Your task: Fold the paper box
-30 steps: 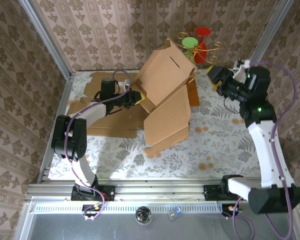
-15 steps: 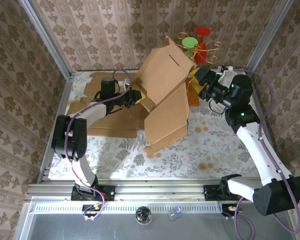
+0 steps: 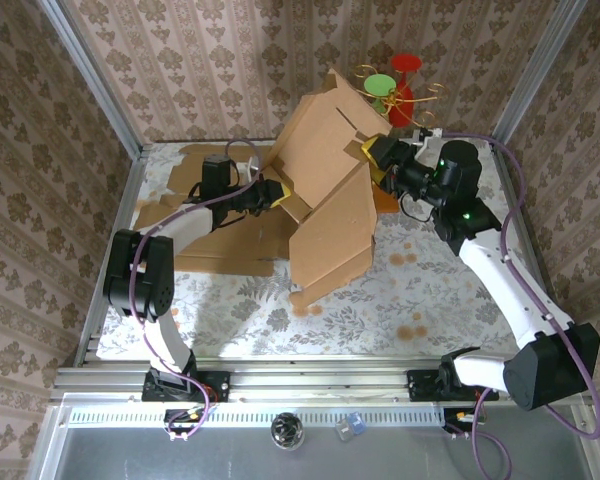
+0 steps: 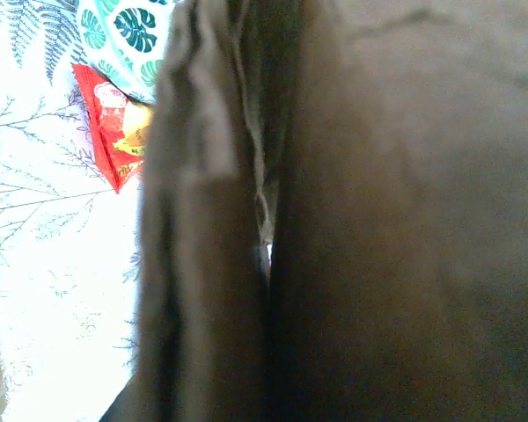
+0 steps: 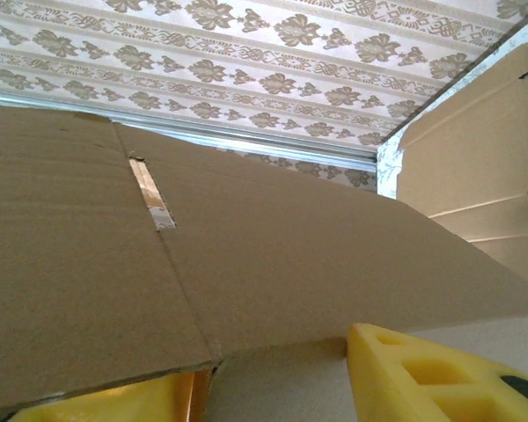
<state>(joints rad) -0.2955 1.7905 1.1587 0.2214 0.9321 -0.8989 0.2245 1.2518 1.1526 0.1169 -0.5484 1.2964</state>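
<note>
The brown paper box (image 3: 330, 160) stands half raised at the table's middle, its upper panel tilted back and a lower panel (image 3: 335, 240) hanging toward the front. My left gripper (image 3: 272, 194) pinches the box's left edge; in the left wrist view dark cardboard (image 4: 405, 220) hides its fingers. My right gripper (image 3: 373, 157) presses against the box's upper right corner. In the right wrist view its yellow fingers (image 5: 422, 378) stand wide apart, open, with a slotted cardboard panel (image 5: 273, 255) lying across and above them.
A flat sheet of cardboard (image 3: 225, 240) lies on the patterned tablecloth under the left arm. Red and green ornaments (image 3: 395, 85) stand at the back wall. A red snack packet (image 4: 110, 123) lies on the cloth beside the box. Metal frame posts border the table.
My right arm has swung left from the table's right side until its gripper meets the box's upper right corner. The left arm and the box have hardly moved.
</note>
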